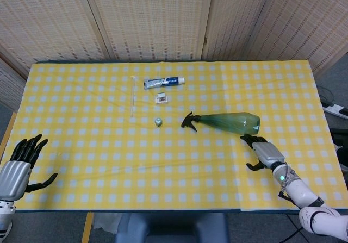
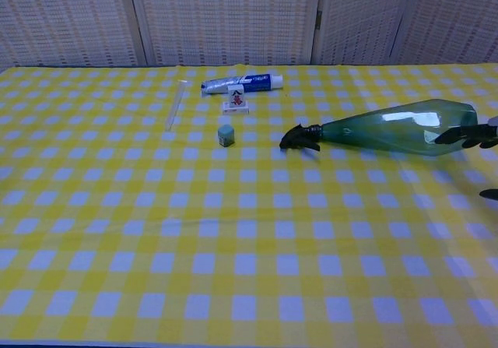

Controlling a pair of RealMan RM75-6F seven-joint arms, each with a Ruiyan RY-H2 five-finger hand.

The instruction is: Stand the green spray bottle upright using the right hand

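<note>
The green spray bottle lies on its side on the yellow checked tablecloth. Its black trigger head points left and its wide base points right. My right hand is just in front of the base, fingers spread and reaching toward it. In the chest view only its fingertips show, at the right edge beside the bottle's base; I cannot tell whether they touch it. It holds nothing. My left hand hovers open at the table's near left corner, far from the bottle.
A toothpaste tube, a small box, a small green cube and a thin clear stick lie left of the bottle. Woven screens stand behind the table.
</note>
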